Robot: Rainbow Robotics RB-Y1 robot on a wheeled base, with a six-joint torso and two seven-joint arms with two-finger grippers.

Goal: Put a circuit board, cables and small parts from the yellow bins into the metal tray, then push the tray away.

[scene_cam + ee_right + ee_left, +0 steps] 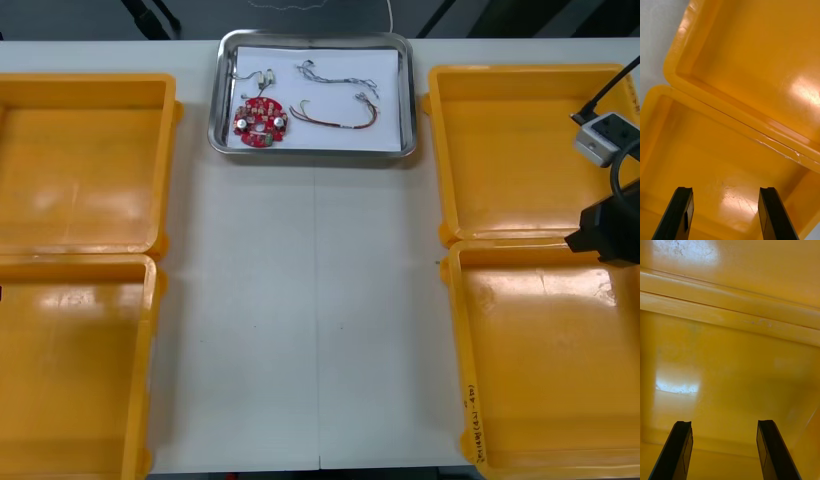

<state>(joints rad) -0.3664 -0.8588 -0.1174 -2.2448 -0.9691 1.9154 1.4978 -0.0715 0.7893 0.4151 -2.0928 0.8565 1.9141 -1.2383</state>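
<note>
Tray check: the metal tray (222, 100) sits at the far side of the table (300, 320), centred between the bin pairs, white inside. You have the round red circuit board (260, 122) in its near-left corner. To the board's right lies the red and yellow cable (340, 118); beyond that, nearer the tray's far wall, lies the twisted blue and white cable (335, 70). A short cable (255, 78) lies just beyond the board, near the far-left corner; its colours are too small to tell.

Bins: far left bin (80, 150) and near left bin (70, 370) touch rim to rim on the robot's left; far right bin (520, 150) and near right bin (540, 370) do likewise on its right.

Right arm (608, 232) hangs at the table's right edge, over the seam between the two right bins. Right jaws: open, fingers (679, 213) well apart, nothing between them, bin floor below. Left jaws: open as well, fingers (677, 450) apart over a bin floor, two rims meeting farther off.
</note>
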